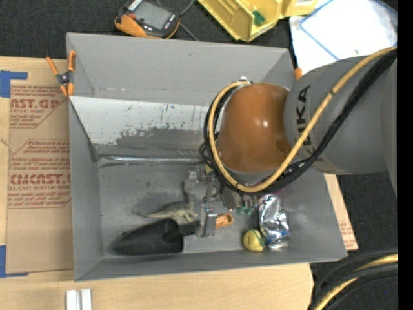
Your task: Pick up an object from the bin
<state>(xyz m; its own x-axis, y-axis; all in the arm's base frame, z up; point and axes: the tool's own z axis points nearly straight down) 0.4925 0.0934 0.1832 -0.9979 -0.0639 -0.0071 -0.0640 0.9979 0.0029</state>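
Fairly bright, even light falls from above on the grey bin, whose sloped back wall shows paler than its floor. The arm's orange cover carries a soft, broad highlight, and a dull shadow with no hard edge lies on the floor below it. The crumpled foil glints in small sparks, and the white sheet beyond the bin glares almost blank.

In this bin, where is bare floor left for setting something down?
The bin floor is bare at the left, between the left wall and the gripper, behind the black object. It is crowded at the front right: yellow ball, crumpled foil.
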